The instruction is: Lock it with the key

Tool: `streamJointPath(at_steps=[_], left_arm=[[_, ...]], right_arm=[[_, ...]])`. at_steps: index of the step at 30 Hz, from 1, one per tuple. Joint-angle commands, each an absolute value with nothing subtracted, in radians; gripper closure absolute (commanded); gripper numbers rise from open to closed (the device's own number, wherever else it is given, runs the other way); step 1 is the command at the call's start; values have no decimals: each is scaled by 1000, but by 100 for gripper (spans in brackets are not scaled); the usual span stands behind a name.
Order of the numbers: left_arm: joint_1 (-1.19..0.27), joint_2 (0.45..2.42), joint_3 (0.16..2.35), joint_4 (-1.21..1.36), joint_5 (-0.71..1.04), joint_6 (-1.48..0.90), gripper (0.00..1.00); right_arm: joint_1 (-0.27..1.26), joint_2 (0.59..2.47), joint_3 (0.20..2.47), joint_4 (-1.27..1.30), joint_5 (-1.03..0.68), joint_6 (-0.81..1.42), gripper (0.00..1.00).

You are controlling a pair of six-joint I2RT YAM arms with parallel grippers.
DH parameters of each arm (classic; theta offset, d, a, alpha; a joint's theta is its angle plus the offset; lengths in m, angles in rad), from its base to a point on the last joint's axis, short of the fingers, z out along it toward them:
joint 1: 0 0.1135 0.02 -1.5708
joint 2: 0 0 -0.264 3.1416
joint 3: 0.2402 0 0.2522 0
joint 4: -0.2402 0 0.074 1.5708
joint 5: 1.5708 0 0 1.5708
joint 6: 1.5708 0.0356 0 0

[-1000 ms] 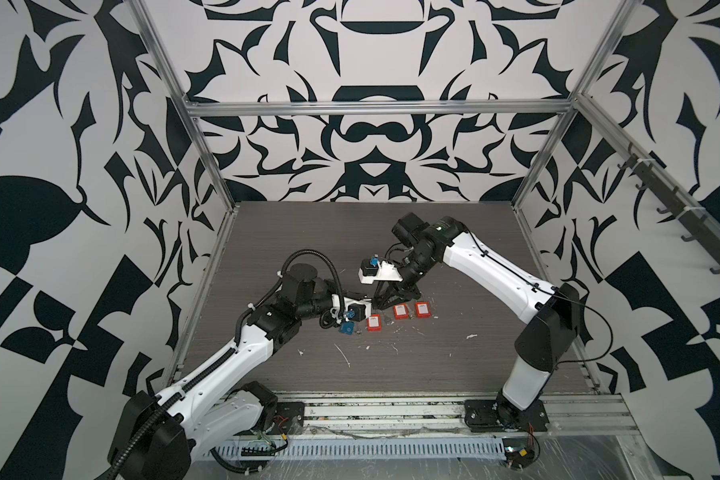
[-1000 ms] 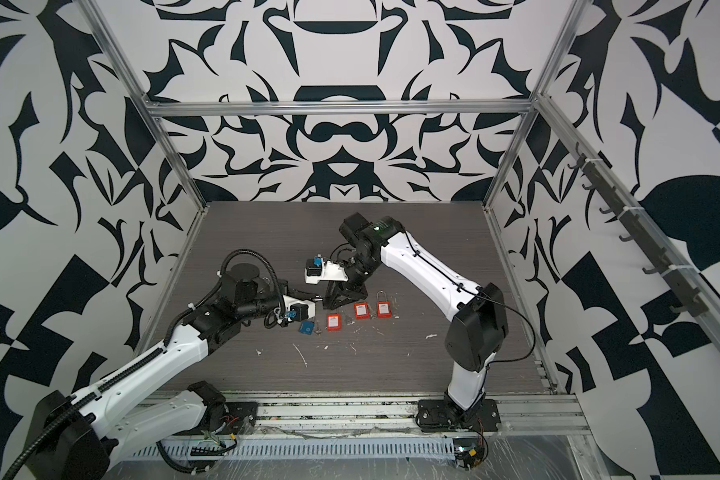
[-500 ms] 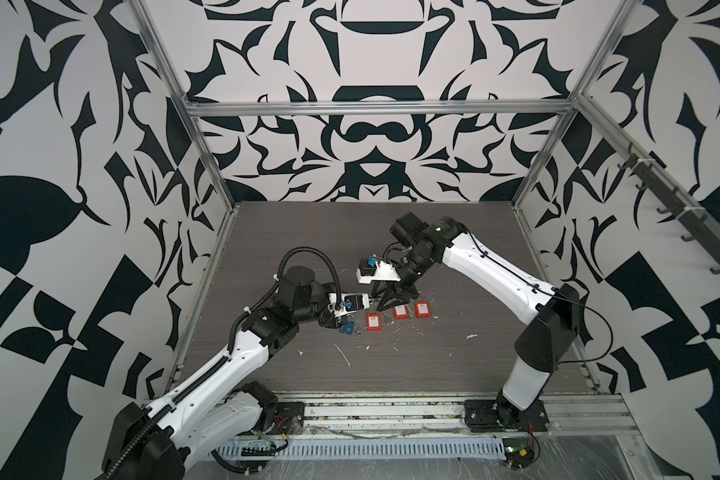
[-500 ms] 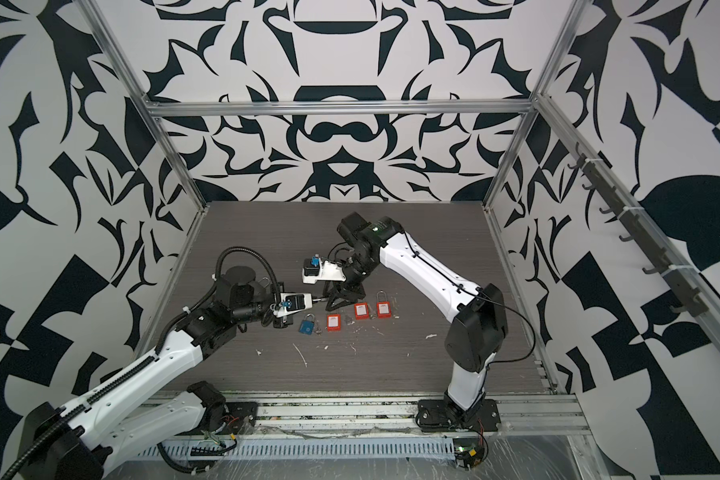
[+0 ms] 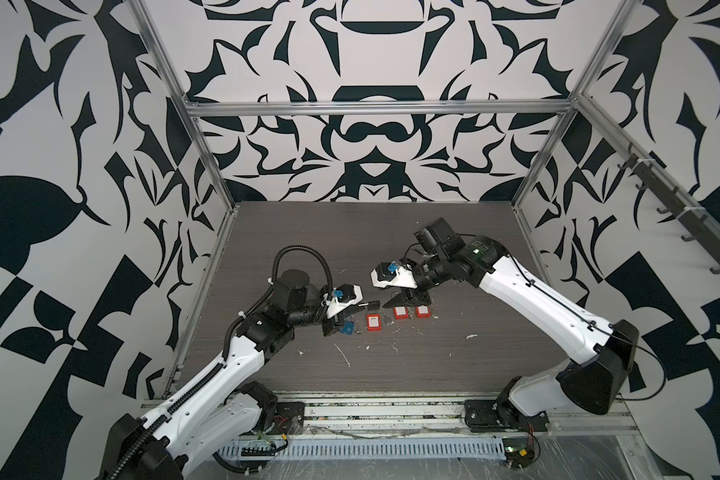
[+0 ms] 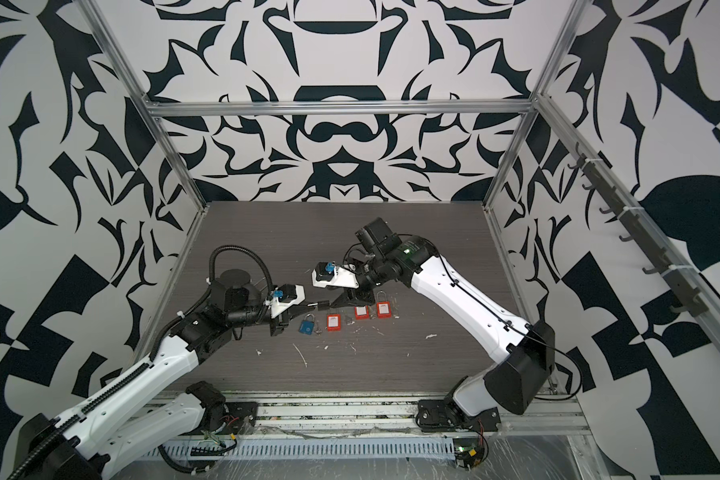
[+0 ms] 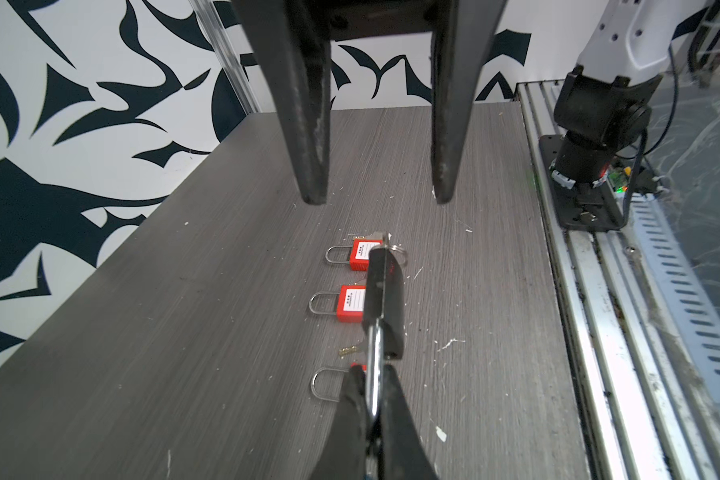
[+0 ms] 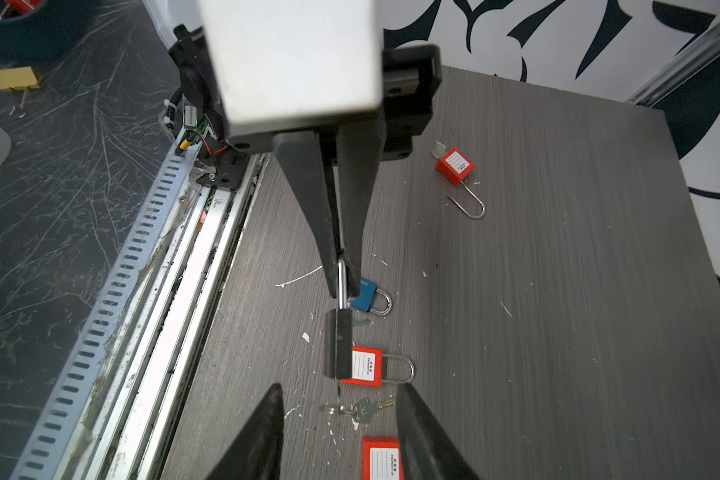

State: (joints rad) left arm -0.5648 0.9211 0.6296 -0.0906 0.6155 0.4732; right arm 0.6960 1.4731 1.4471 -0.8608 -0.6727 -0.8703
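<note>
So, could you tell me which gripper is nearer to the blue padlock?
Left. The left gripper, holding the black padlock, hovers high over the blue padlock; the open right gripper sits beyond the black one.

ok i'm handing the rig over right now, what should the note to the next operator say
Left gripper: shut on the shackle of the black padlock, holding it above the table.
Right gripper: open, lined up just short of the key, not gripping.
Done: key appears inserted in the padlock's base.
Left: grip and turn the key; can't tell if the shackle is latched.
Four red padlocks and a blue padlock lie on the table.
</note>
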Motion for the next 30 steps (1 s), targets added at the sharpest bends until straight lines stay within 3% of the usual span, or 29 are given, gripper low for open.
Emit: streamJointPath(at_steps=[1,13,27,28,30], left_arm=[[-541,937,647,-87,724,400,100],[-537,960,650,-70,790,380,100],[-537,956,649,-73,779,375,100],[-535,953,652,-80,766,375,98],[-526,933,648,-100,729,385,75]], right_arm=[[709,1475,1416,-844,-698,-841,55],[752,1521,1403,-793,-658,-799,57],[754,1529,1403,-803,-678,-808,92],[753,1529,1404,-802,-675,-808,93],[754,1526,1407,-798,-673,-808,95]])
